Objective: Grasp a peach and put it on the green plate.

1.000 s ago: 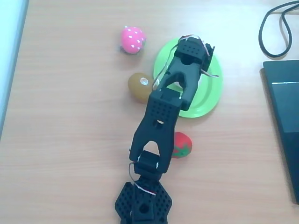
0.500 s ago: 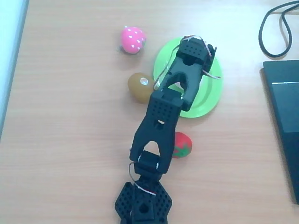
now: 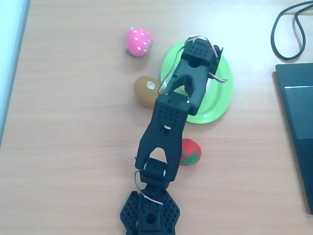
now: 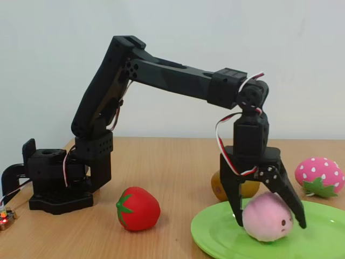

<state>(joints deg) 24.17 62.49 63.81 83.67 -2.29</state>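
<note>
**Peach down on the plate**

Since a second ago the arm has barely shifted, its wrist edging slightly up-left in the overhead view. In the fixed view the hand (image 4: 266, 222) straddles the peach (image 4: 267, 217), fingers at both sides, grip unclear. That peach rests on the green plate (image 4: 215, 238), near the red tomato (image 4: 138, 209) on the bench (image 4: 172, 162).

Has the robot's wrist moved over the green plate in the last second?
Yes, slightly. In the overhead view the wrist has crept toward the green plate's far rim and the strawberry; the plate has stayed put.
</note>
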